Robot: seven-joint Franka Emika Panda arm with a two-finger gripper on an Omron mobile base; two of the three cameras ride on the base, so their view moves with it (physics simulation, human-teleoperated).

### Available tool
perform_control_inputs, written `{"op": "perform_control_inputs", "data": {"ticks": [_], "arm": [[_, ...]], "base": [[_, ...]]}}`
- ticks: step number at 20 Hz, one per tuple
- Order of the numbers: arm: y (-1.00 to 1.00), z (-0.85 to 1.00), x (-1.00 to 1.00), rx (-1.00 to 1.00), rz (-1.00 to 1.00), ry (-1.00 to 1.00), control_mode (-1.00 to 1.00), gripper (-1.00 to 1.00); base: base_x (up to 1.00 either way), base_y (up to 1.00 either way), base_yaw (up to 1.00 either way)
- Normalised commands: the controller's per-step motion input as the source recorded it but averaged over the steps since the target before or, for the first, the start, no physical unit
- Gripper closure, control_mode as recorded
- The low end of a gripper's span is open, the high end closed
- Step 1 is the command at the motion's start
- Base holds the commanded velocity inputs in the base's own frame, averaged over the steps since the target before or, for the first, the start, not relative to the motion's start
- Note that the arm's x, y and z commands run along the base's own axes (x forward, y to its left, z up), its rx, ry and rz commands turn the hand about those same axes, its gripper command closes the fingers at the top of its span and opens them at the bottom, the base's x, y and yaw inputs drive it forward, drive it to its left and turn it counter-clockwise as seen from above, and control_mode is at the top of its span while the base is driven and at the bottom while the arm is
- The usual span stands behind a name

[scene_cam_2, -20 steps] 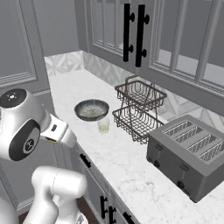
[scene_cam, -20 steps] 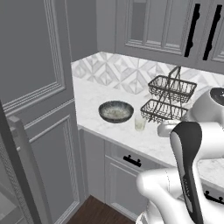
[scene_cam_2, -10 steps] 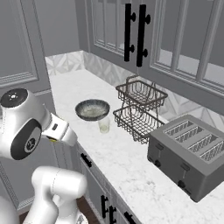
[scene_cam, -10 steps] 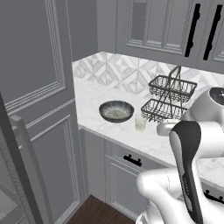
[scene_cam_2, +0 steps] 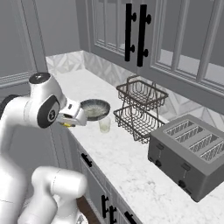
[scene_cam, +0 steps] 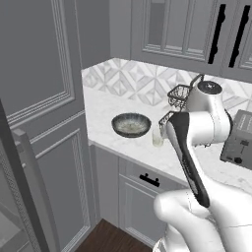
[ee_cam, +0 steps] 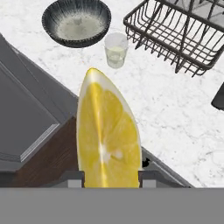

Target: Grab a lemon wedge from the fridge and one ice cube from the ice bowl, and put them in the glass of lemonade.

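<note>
Closest to the hand camera, the lemon wedge (ee_cam: pixel 108 135) stands upright between the two dark fingertips, and the gripper (ee_cam: pixel 110 174) is clamped on it from either side. Compared with a second ago the base views have not shifted as a whole: the corner of the bench (scene_cam_2: pixel 131 162) sits where it was and the toaster (scene_cam_2: pixel 189 154) has come into the left base view only because the arm no longer covers it, so the base has stayed put. The arm has swung across; in the right base view a speck of yellow (scene_cam_2: pixel 66 124) at the gripper (scene_cam_2: pixel 72 120) now sits beside the bench edge, close to the vessels. That suggests the fridge part is done and the wedge is being carried to its drop. Past the wedge, over the cabinet front and the white marbled top, the glass of lemonade (ee_cam: pixel 116 50) stands upright with pale yellow liquid low in it and nothing else visibly floating. Just behind it, near but apart, the ice bowl (ee_cam: pixel 76 22) shows a pale speckled inside; single cubes cannot be made out. Beside them stands the two-tier wire basket (scene_cam_2: pixel 140 109).
</note>
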Motion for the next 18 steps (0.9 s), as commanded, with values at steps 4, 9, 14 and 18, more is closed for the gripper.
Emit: {"op": "perform_control_inputs", "data": {"ticks": [4, 9, 14, 18], "arm": [[-0.04, -0.07, 0.93, -0.05, -0.01, 0.14, -1.0, 1.0], [-0.4, -0.31, 0.97, 0.01, -0.02, 0.1, -1.0, 1.0], [-0.09, -0.77, 0.98, 0.07, 0.0, 0.12, -1.0, 1.0], [0.0, -0.85, 0.86, 0.13, 0.01, 0.01, -1.0, 1.0]], "base": [[0.0, 0.0, 0.0], [0.0, 0.0, 0.0], [0.0, 0.0, 0.0], [0.0, 0.0, 0.0]]}}
